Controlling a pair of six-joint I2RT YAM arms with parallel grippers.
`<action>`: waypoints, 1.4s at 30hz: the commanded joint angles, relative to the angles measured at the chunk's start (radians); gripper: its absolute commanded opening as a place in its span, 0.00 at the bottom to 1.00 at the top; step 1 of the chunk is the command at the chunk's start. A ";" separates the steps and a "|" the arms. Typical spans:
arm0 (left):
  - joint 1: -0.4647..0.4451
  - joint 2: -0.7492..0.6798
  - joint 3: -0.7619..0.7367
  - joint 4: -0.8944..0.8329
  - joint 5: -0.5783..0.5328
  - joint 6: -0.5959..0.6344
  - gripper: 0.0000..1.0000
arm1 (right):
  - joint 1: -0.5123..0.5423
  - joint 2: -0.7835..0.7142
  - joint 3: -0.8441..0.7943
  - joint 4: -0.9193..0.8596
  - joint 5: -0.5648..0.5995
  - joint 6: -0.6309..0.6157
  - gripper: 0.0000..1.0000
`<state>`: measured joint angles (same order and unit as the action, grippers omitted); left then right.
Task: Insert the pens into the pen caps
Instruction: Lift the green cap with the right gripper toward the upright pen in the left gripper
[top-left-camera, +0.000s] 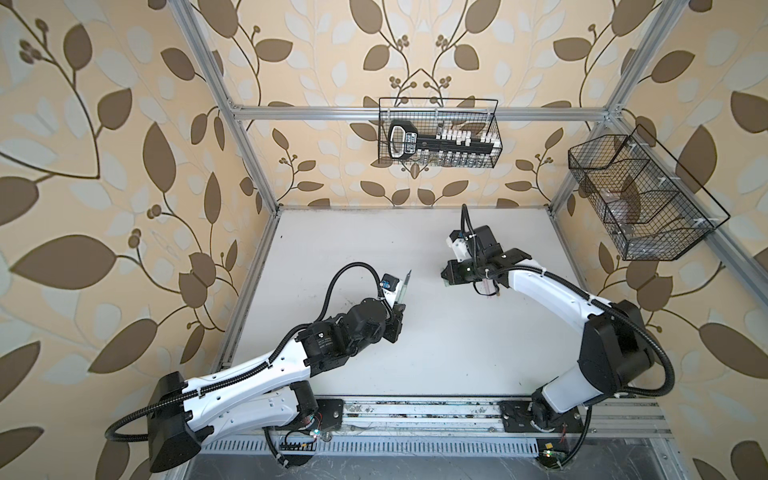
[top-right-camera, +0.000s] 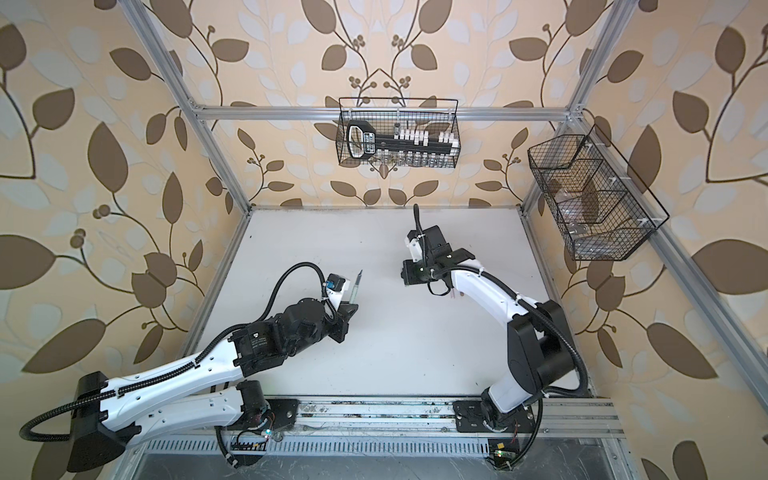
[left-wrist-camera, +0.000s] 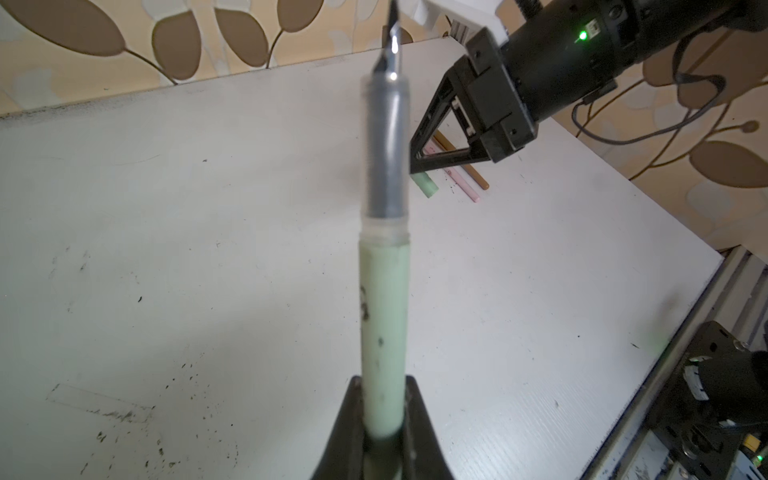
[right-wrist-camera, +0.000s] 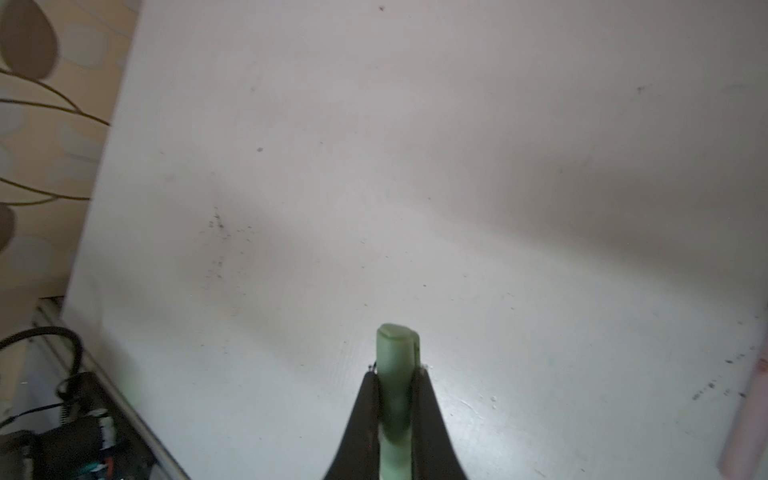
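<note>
My left gripper (left-wrist-camera: 384, 399) is shut on the rear of the pale green pen (left-wrist-camera: 384, 291), whose dark tip points away toward the right arm. The same pen (top-left-camera: 405, 286) shows in both top views, raised left of centre, with the left gripper (top-left-camera: 400, 309) below it. My right gripper (right-wrist-camera: 397, 374) is shut on the pale green pen cap (right-wrist-camera: 397, 353), which sticks out past the fingertips. In the left wrist view the right gripper (left-wrist-camera: 415, 166) holds this cap (left-wrist-camera: 426, 185) well above the table, a short gap from the pen's tip. A pink pen (left-wrist-camera: 461, 183) and a brown pen (left-wrist-camera: 465, 166) lie side by side behind it.
A wire basket (top-left-camera: 440, 133) with a black tool hangs on the back frame. Another wire basket (top-left-camera: 640, 195) hangs at the right. The white table (top-left-camera: 436, 353) ends in a metal rail (top-left-camera: 415, 411) at the front. A blurred pink object (right-wrist-camera: 748, 415) lies at the right wrist view's edge.
</note>
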<state>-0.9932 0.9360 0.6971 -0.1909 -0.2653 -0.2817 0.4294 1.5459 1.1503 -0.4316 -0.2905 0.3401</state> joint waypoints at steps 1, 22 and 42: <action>0.011 -0.012 0.003 0.056 0.054 0.031 0.06 | -0.006 -0.079 -0.082 0.175 -0.170 0.083 0.04; 0.010 -0.014 0.035 0.148 0.254 0.085 0.02 | 0.049 -0.525 -0.457 1.030 -0.171 0.513 0.00; 0.010 -0.021 0.034 0.152 0.205 0.145 0.00 | 0.162 -0.563 -0.405 0.827 -0.046 0.360 0.00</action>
<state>-0.9932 0.9184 0.6979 -0.0772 0.0002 -0.1955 0.5838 1.0134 0.6991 0.5102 -0.3874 0.7799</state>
